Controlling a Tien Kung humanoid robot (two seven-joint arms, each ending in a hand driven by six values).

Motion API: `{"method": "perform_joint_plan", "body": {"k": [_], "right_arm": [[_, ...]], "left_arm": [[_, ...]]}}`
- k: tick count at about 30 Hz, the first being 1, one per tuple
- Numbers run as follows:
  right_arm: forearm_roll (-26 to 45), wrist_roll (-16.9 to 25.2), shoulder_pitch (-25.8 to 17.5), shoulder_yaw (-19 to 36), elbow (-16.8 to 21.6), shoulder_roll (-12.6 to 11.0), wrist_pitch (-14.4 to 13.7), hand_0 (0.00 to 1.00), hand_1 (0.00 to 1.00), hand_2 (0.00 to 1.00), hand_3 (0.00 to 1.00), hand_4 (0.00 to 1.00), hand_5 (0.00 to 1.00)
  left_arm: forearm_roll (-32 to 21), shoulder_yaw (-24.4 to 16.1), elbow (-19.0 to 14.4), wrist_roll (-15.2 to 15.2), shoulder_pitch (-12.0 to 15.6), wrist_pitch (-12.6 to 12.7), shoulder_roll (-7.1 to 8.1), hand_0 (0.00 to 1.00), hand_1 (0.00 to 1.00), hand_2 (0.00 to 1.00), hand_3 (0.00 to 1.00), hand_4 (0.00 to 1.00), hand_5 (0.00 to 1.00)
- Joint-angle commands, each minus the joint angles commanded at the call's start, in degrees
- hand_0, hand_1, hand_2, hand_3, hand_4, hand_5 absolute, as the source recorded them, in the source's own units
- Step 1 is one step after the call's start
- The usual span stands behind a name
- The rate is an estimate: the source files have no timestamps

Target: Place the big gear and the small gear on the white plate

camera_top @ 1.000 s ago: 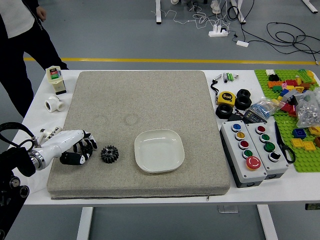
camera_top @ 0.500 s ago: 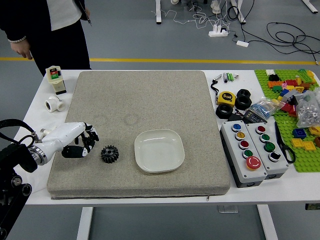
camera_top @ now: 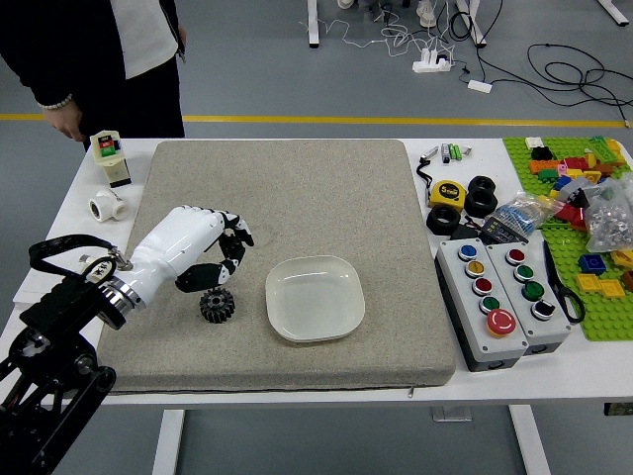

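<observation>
The white table stretches across in front of me, with the grey mat covering much of it. At the far left side stands a person, one hand hanging low and taking no part in the work. My left arm now reaches farther in over the mat than it did a moment ago; my right arm is out of view. The white plate sits where it was, flat on the mat, with neither gear on it.

My left hand has swung forward and inward, from the gear's left to just beyond it. The fingers are parted and loosely curved, with one gear in their grasp. The black gear hasn't shifted: it rests on the mat, left of the plate and close by my thumb. I can't tell whether this one is the big or the small.

So I am carrying one gear towards the plate, I judge, but nothing is placed. I probably need to move on and down over the plate before opening.
</observation>
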Motion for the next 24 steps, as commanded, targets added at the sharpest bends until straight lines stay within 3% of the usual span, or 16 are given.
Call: {"method": "perform_joint_plan", "body": {"k": [1,4,5,10,11,16,17,22,23,24], "right_arm": [[0.1,0.0,0.1,-0.1,0.0,0.0,0.0,0.608,0.611,0.702,0.571,0.769,0.723],[0.2,0.0,0.2,-0.2,0.0,0.0,0.0,0.608,0.611,0.702,0.571,0.769,0.723],[0.2,0.0,0.2,-0.2,0.0,-0.1,0.0,0.607,0.612,0.702,0.571,0.769,0.722],[0.6,0.1,0.4,-0.5,0.0,-0.2,0.0,0.607,0.612,0.702,0.571,0.769,0.722],[0.5,0.1,0.5,-0.4,0.0,-0.2,0.0,0.605,0.611,0.702,0.570,0.769,0.721],[0.3,0.2,0.5,-0.2,0.0,-0.3,0.0,0.605,0.611,0.702,0.570,0.769,0.721],[0.3,0.2,0.6,-0.2,0.0,-0.3,0.0,0.607,0.611,0.702,0.569,0.768,0.720],[0.3,0.2,0.6,-0.1,0.0,-0.3,0.0,0.607,0.611,0.702,0.569,0.768,0.720],[0.3,0.2,0.6,-0.1,0.0,-0.3,0.0,0.607,0.611,0.701,0.568,0.768,0.720],[0.3,0.2,0.6,-0.2,0.0,-0.3,0.0,0.607,0.611,0.701,0.568,0.768,0.720]], "left_arm": [[0.0,2.4,0.5,0.1,-0.5,1.8,-0.47,0.310,0.437,0.494,0.551,0.171,0.002],[0.0,7.0,1.9,0.8,-1.8,2.3,-1.54,0.310,0.437,0.494,0.551,0.171,0.002],[0.0,7.9,2.2,1.0,-2.0,2.2,-1.67,0.345,0.491,0.558,0.618,0.551,0.002],[0.0,12.7,5.1,1.2,-3.3,2.4,-2.51,0.345,0.491,0.558,0.618,0.551,0.002],[0.0,13.2,5.8,1.3,-3.5,2.5,-2.72,0.434,0.582,0.725,0.771,0.849,0.037],[0.0,14.3,7.2,1.0,-3.9,4.0,-2.90,0.434,0.582,0.725,0.771,0.849,0.037],[0.0,14.5,7.4,0.9,-4.0,4.5,-2.91,0.650,0.770,0.927,0.938,0.998,0.182],[0.0,14.3,7.9,1.0,-4.2,4.5,-3.08,0.650,0.770,0.927,0.938,0.998,0.182],[0.0,14.2,8.0,1.0,-4.2,4.4,-3.10,0.735,0.847,0.998,0.966,0.998,0.221],[0.0,13.9,7.9,1.0,-4.2,4.3,-3.11,0.735,0.847,0.998,0.966,0.998,0.221]]}}
